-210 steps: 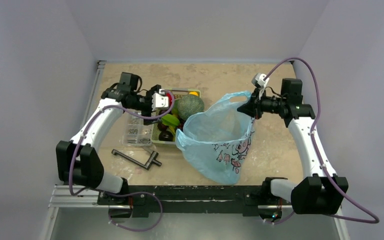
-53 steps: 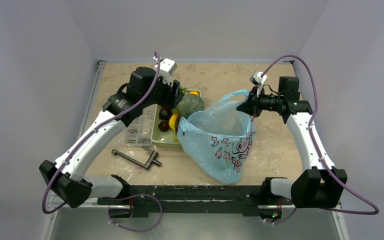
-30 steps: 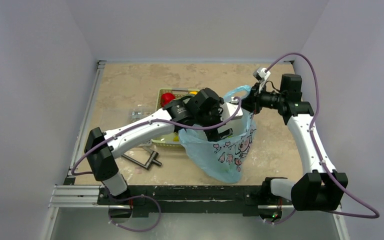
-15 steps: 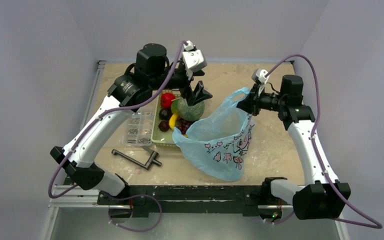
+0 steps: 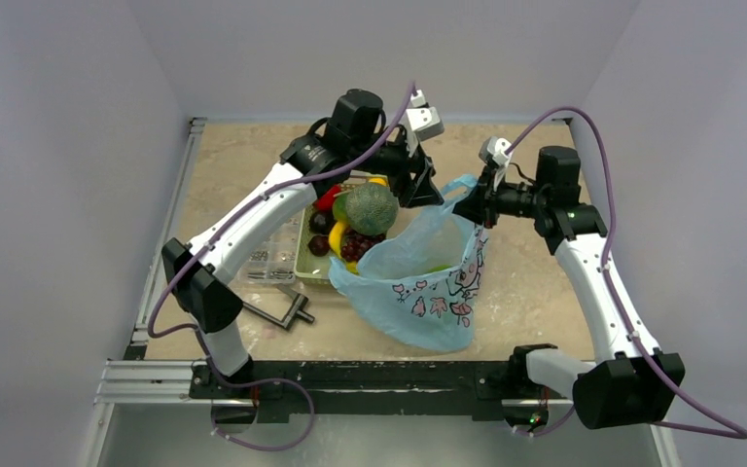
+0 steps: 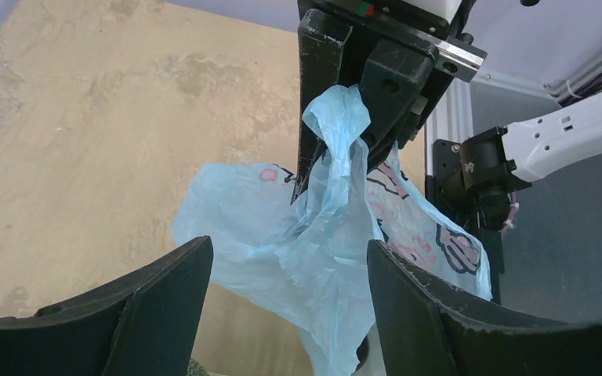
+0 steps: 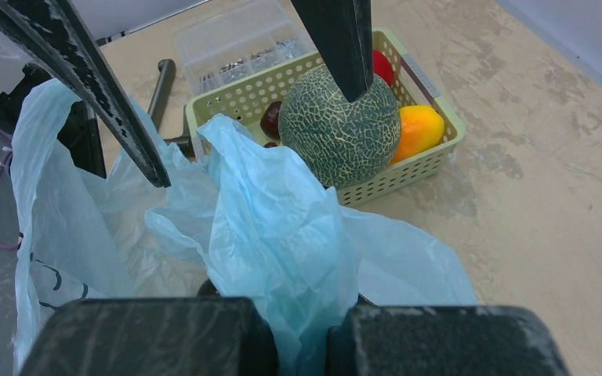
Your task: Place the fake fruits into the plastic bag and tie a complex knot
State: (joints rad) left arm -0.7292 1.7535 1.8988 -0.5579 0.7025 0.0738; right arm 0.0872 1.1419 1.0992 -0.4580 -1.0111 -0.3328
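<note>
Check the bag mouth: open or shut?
Open: the right tool holds one handle loop up and the plastic bag gapes wide at the mouth.

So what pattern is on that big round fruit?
The melon is grey-green with pale netted lines; the right wrist view shows it best.

You're looking at a table (image 5: 253,156) with a beige, marbled top, boxed in on three sides by plain, pale lilac-grey walls (image 5: 58,146). A silver metal rail (image 5: 177,190) runs along its left edge and a black rail (image 5: 389,375) along the near edge. The light falls evenly and the shadows are soft.
</note>
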